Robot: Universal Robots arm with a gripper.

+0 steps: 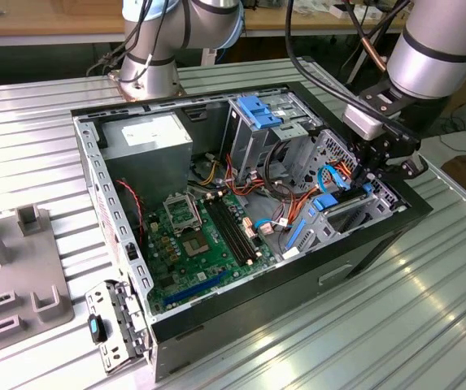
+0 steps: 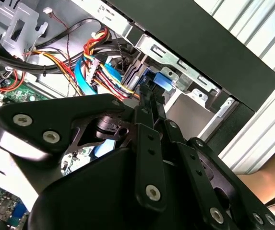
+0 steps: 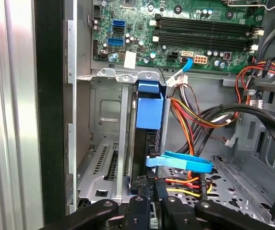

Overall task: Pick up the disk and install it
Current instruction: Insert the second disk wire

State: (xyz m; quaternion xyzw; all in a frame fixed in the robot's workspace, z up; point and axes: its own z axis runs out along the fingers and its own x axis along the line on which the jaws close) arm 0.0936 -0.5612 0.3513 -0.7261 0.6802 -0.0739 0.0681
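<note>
The disk (image 3: 149,112) stands on edge in its slot in the computer case (image 1: 363,264).
Its long side runs down into the slot, under the gripper (image 3: 149,201), whose fingers seem shut on its end.

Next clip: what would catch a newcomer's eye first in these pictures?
The open computer case on the ribbed metal table, its green motherboard exposed. At the exterior view's right the gripper reaches down into the drive bay, where the disk with blue rails stands on edge in its slot in the first wrist view. Beside it lies a tangle of red, yellow and orange cables.
</note>
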